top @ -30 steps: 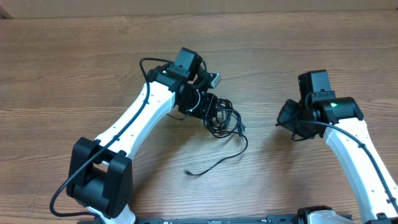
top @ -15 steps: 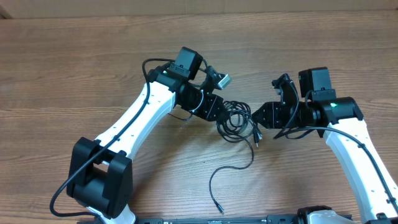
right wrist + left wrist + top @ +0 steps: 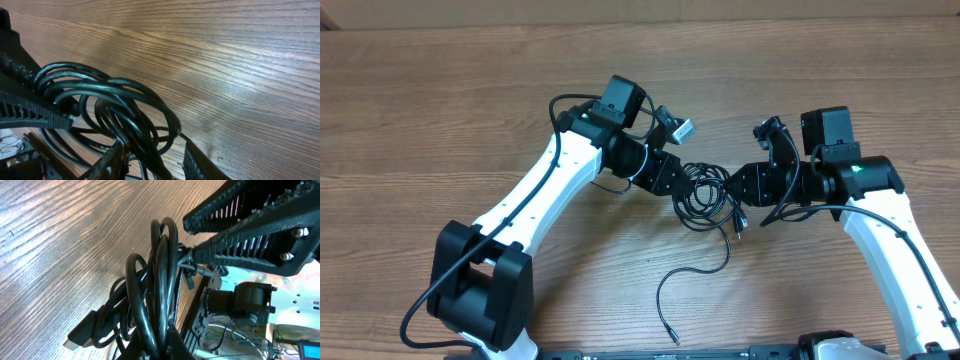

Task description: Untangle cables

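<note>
The cables (image 3: 705, 192) are a bundle of thin black loops hanging between my two grippers at mid-table. My left gripper (image 3: 678, 183) is shut on the bundle's left side; in the left wrist view its fingers (image 3: 173, 347) pinch several strands (image 3: 160, 280). My right gripper (image 3: 732, 188) meets the bundle from the right. Its jaws stand open around loops (image 3: 135, 120) that lie against one finger (image 3: 117, 157), with a gap to the other. One loose strand trails toward the front edge, ending in a plug (image 3: 672, 338). Another plug (image 3: 738, 222) dangles under the bundle.
The wooden table (image 3: 440, 120) stretches wide to the left and back. The left arm's black base (image 3: 480, 290) sits at the front left, the right arm's white link (image 3: 895, 250) at the front right. A paler strip (image 3: 620, 10) borders the far edge.
The left gripper carried the bundle to the right and lifted it. The right gripper swung in from the right and reached the loops. The loose strand's end swung toward the front edge.
</note>
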{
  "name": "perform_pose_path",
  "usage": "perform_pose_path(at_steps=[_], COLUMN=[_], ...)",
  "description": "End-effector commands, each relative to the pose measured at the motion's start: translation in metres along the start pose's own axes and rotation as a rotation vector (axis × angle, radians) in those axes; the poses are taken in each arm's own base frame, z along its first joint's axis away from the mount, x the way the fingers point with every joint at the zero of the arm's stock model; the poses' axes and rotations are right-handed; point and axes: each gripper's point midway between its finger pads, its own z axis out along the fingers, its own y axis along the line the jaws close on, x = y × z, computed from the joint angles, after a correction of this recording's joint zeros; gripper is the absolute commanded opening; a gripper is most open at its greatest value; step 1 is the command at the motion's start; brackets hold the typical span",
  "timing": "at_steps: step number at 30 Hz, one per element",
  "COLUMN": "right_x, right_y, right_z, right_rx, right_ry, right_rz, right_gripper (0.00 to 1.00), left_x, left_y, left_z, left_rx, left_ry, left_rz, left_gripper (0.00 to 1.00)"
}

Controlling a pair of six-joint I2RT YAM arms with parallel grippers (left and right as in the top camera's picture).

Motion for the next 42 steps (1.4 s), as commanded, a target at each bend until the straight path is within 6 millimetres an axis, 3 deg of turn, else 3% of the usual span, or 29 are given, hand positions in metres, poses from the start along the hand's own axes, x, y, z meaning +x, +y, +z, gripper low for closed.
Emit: perform_pose_path(at_steps=[1,11,19,23,25,32,36,38,40,42], right_x=[0.0,0.001,0.005,0.005,0.005,0.006,0.02,0.031,0.038,0.034], right_y=[0.005,0.005,0.005,0.003,-0.002,-0.048,-0.103,-0.118,-0.125,-0.12], right_z=[0.0,0.0,0.0,0.0,0.0,-0.007,-0.036,-0.05,-0.058,-0.053], right_rx=[-0.025,-0.027,-0.026,-0.017,0.012,0.288,0.651,0.777,0.847,0.8], right_ry=[-0.001,0.003,0.016,0.018,0.018,-0.007,-0.081,-0.108,-0.127,-0.135], right_rz=[-0.015,-0.011,-0.003,-0.001,0.001,0.177,0.479,0.578,0.648,0.655], right_gripper=[0.33,0.22,0.2,0.04,0.04,0.04,0.04,0.04,0.04,0.04], left_x=[-0.007,-0.009,-0.01,-0.01,-0.01,-0.007,0.001,0.003,0.003,0.003], left_y=[-0.019,-0.03,-0.032,-0.032,-0.032,-0.014,0.006,0.006,0.005,0.003], left_z=[-0.005,-0.006,-0.006,-0.006,-0.006,-0.005,-0.006,-0.006,-0.006,-0.006], left_rx=[0.054,0.119,0.132,0.131,0.128,0.029,-0.086,-0.089,-0.08,-0.072], left_ry=[-0.025,-0.035,-0.036,-0.037,-0.037,-0.023,0.004,0.01,0.01,0.01], left_rz=[0.063,0.076,0.077,0.079,0.078,0.054,-0.011,-0.018,-0.018,-0.017], left_gripper=[0.04,0.04,0.04,0.04,0.04,0.04,0.04,0.04,0.04,0.04])
